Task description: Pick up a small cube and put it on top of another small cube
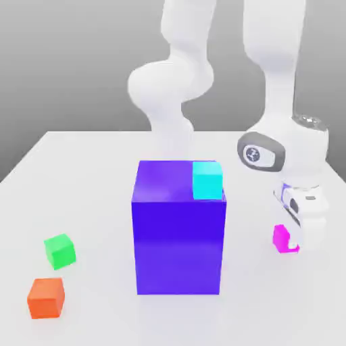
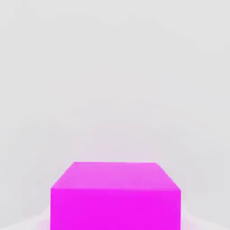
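Presently, the gripper (image 1: 298,242) is closed on the pink cube (image 1: 280,238), which sits low at the table (image 1: 101,176), towards the exterior view's right. Grasping appears to be the step in hand; next requires a straight lift, then carrying to another small cube.

I can't read any text, label, brand or number from here. All I pick out is a round dark emblem (image 1: 253,155) on the arm (image 1: 290,149), its pale mark not legible to me.
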Robot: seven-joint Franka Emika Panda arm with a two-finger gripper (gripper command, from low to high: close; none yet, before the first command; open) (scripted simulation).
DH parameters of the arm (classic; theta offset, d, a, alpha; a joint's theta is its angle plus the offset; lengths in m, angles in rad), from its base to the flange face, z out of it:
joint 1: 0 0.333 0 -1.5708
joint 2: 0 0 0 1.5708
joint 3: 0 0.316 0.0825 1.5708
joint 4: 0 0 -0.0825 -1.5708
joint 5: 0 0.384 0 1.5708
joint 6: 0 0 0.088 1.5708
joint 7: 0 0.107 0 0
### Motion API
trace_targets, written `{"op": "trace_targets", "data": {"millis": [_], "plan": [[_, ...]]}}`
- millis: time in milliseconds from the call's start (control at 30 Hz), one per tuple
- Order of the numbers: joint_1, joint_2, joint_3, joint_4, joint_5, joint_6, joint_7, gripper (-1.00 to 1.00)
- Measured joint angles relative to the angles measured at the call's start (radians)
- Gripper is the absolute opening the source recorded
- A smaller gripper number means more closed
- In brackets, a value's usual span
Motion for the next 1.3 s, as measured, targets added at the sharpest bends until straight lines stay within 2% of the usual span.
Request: {"op": "trace_targets", "data": {"millis": [167, 233, 300, 400, 433, 533, 1133, 1200, 1300], "plan": [[-0.024, -0.175, 0.055, -0.034, 0.110, -0.141, -0.080, -1.00], [-0.010, -0.204, 0.064, 0.004, 0.147, -0.163, -0.107, -1.00], [0.011, -0.217, 0.038, 0.047, 0.171, -0.175, -0.102, -1.00], [0.079, -0.232, -0.077, 0.084, 0.184, -0.189, -0.069, -1.00], [0.060, -0.237, -0.115, 0.092, 0.184, -0.193, -0.057, -1.00], [-0.121, -0.249, -0.209, 0.139, 0.191, -0.212, -0.004, -1.00], [-0.624, -0.327, -0.464, 0.381, 0.200, -0.310, 0.303, -1.00], [-0.672, -0.336, -0.493, 0.376, 0.185, -0.320, 0.346, -1.00], [-0.744, -0.347, -0.530, 0.299, 0.132, -0.334, 0.422, -1.00]]}}
